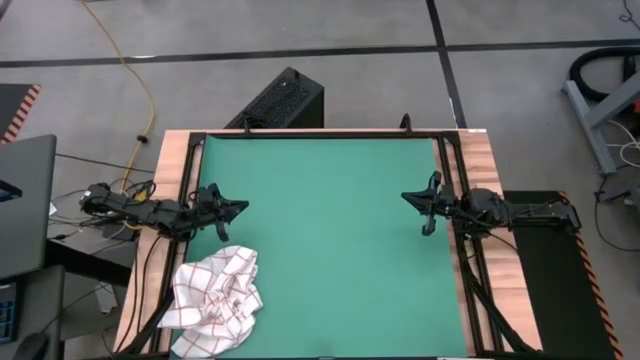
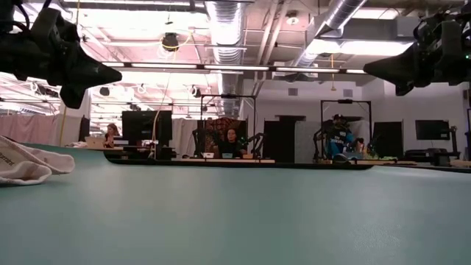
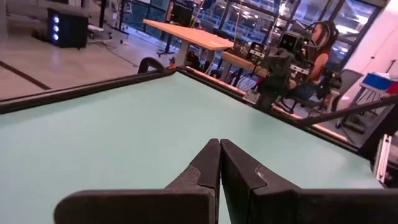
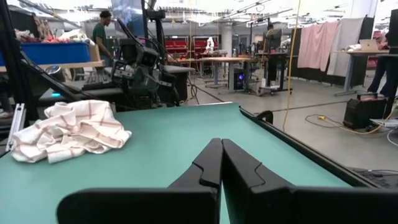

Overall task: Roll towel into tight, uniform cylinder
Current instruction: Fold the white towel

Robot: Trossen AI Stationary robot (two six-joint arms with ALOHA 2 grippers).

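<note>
soft white towel with thin red checks, crumpled in a lumpy heap at near-left corner of smooth green worktop; left pincer and right pincer both closed, fingers together, hovering well apart over opposite edges.

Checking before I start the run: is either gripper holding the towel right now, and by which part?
Nothing is held. The left gripper and the right gripper are both shut and empty above the green mat; the towel lies crumpled, untouched, near the left arm.
</note>
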